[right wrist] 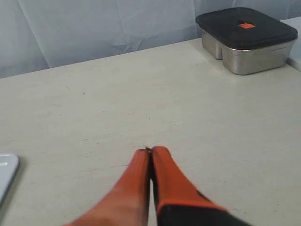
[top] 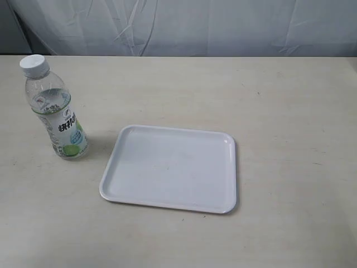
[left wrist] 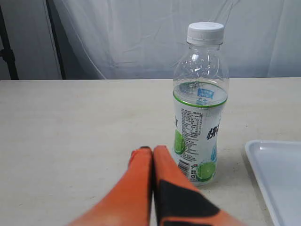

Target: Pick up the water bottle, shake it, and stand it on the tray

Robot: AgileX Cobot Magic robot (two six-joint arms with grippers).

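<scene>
The water bottle (top: 54, 109) stands upright on the table at the left, clear with a white cap and a white, green and light-blue label. The white tray (top: 173, 167) lies flat just to its right, with nothing on it. In the left wrist view the bottle (left wrist: 200, 103) stands a short way beyond my left gripper (left wrist: 152, 149), whose orange fingers are shut together on nothing; a corner of the tray (left wrist: 277, 174) shows beside it. My right gripper (right wrist: 150, 150) is also shut with nothing in it, over bare table. Neither gripper shows in the exterior view.
A steel lunch box with a black lid (right wrist: 245, 37) sits at the far end of the table in the right wrist view. A tray corner (right wrist: 5, 172) shows at that view's edge. A pale curtain (top: 184, 25) hangs behind the table.
</scene>
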